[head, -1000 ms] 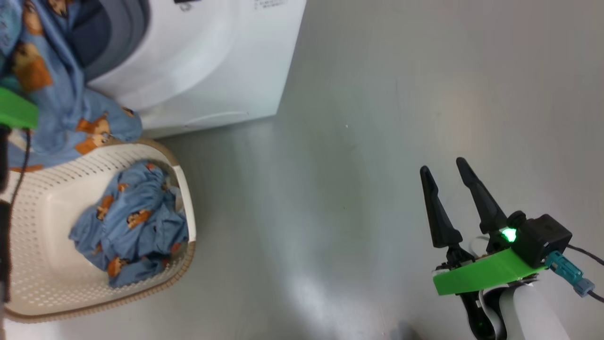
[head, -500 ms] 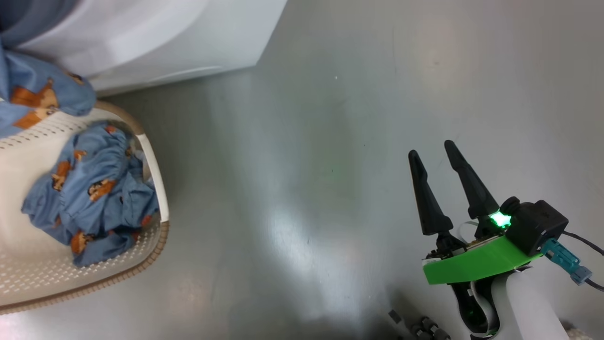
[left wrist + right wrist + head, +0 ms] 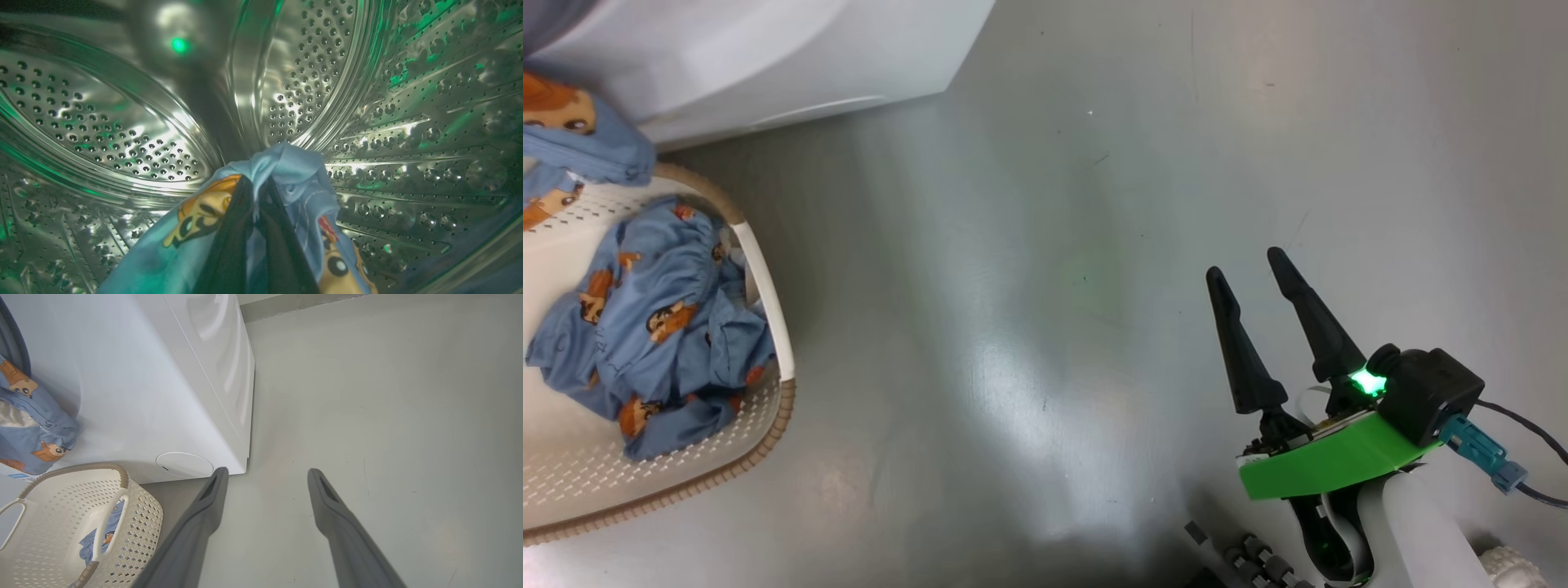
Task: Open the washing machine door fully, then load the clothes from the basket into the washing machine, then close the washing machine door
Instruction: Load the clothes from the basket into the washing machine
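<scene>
The left gripper [image 3: 255, 183] is seen deep inside the steel drum [image 3: 122, 134] of the washing machine [image 3: 768, 57]. Its jaws are pinched tight on a fold of the clothes [image 3: 294, 171], which are gathered at six o'clock in the left wrist view. The cloth is judged to be carried this far in so that it drops clear of the opening when let go. A trailing fold [image 3: 36, 416] of matching fabric is draped from the machine's mouth at nine o'clock in the right wrist view, just above the basket [image 3: 139, 506], so more feeding in is likely to be needed. In the head view a second bundle [image 3: 654, 327] is found in the basket at nine o'clock, and loading is therefore judged about half done. The right gripper [image 3: 1245, 265] is positioned at four o'clock over bare floor [image 3: 1054, 245], jaws spread wide and empty. It is well apart from the machine, presumably parked out of the way until the door is to be shut.
</scene>
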